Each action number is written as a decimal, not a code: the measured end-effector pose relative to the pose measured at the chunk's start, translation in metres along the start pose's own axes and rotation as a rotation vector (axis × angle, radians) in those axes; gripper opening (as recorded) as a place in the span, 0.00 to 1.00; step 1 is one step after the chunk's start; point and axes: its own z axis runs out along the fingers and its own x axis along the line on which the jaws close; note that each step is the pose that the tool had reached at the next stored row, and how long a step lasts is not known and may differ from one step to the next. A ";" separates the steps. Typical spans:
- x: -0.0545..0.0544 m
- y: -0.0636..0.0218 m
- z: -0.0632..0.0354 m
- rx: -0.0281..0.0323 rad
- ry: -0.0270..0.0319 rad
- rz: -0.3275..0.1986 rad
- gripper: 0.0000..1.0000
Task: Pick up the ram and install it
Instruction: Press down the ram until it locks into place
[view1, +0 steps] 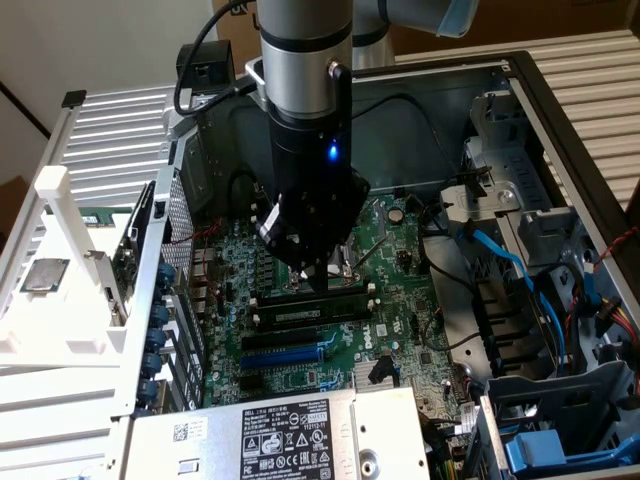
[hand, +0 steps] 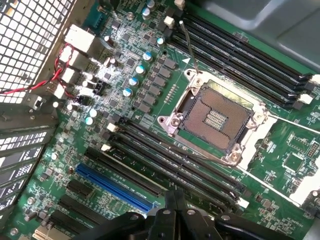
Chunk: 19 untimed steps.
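Looking into the open computer case (view1: 560, 110), I see the ram (view1: 305, 312) as a long, thin, dark stick with a small white sticker. It sits along the black slots (hand: 175, 160), between the processor socket (hand: 215, 117) and the blue slot (view1: 285, 355). The label (view1: 280, 440) on a silver box reads DELL; its finer print is illegible. The arm stands vertical over the board. The gripper (view1: 318, 283) is just beside the ram, its jaws pressed together and gripping nothing.

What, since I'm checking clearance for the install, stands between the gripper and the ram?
Nothing visible does. The shut gripper hangs just above the ram, which appears to lie along the black slots beside the open processor socket.
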 end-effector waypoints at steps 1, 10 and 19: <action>0.000 0.0000 0.0000 0.0018 0.0010 0.011 0.10; 0.000 0.0000 0.0000 0.0070 0.0049 0.110 0.10; 0.000 0.0000 0.0000 0.0059 0.0101 0.238 0.10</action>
